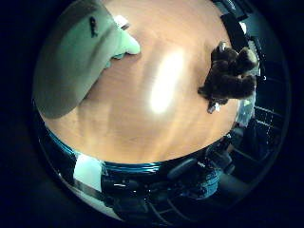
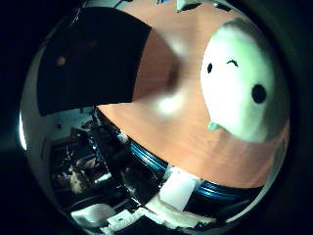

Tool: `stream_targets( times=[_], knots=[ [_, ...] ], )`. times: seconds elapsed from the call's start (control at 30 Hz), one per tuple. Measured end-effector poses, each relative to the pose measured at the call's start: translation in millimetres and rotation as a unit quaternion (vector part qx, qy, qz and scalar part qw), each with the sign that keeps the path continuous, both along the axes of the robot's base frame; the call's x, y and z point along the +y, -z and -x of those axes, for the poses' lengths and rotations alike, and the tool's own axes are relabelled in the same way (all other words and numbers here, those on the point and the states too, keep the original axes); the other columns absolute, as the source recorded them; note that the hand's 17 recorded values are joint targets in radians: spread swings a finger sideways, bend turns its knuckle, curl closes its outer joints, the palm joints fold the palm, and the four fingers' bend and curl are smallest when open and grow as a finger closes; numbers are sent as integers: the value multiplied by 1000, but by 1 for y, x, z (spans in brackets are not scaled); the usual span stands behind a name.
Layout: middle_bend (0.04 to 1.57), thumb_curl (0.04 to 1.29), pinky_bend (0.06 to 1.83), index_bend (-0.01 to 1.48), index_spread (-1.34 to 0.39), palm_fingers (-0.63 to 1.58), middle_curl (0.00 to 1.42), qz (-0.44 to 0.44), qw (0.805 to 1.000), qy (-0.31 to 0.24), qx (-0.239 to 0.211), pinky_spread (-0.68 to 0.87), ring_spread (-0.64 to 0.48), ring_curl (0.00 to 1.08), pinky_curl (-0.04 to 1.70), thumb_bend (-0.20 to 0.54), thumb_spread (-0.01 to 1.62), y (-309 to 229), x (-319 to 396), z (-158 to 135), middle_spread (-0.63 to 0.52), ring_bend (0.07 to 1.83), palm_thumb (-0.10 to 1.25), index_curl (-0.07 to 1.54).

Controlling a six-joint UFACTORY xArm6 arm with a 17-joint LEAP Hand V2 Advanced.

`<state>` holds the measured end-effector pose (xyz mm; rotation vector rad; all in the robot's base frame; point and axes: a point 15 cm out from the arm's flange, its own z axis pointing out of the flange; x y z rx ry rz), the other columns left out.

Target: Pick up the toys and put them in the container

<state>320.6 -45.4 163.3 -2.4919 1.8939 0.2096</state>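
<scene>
A pale, rounded plush toy with black eyes (image 2: 239,83) is seen lying close to the palm on the round wooden table (image 1: 142,128). A brown plush bear (image 1: 230,73) sits well apart, at the table's edge, with bare wood between. The black container (image 2: 90,58) lies near the rim. The hand's finger state cannot be told.

Both palm views are dim and ringed in black, with straight lines bowed at the rim. A white glare patch lies on the table (image 1: 142,118), brightest beside the brown toy (image 1: 230,73), which stays dark and shadowed. The white toy (image 2: 242,81) close by looks soft and unfocused
</scene>
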Motion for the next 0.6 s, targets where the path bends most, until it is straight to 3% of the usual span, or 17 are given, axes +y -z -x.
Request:
stream_targets(
  times=[0.2,0.33,0.47,0.6],
  knots=[
    [185,274,375,181,-410,127,293,-2,1000,-2,15,430,194,258,304,-25,960,28,1,-6,38,215,277,299],
    [215,284,308,184,-414,268,307,1,1000,-3,11,439,176,259,281,-13,974,37,3,-12,-18,239,355,312],
    [234,305,394,144,-395,498,323,7,1000,-8,-5,374,-8,301,291,-2,989,40,1,-22,-137,445,512,278],
    [418,321,559,156,-408,863,394,26,999,-29,5,53,-260,361,304,-12,983,41,-6,-19,-289,693,635,254]
  ],
)
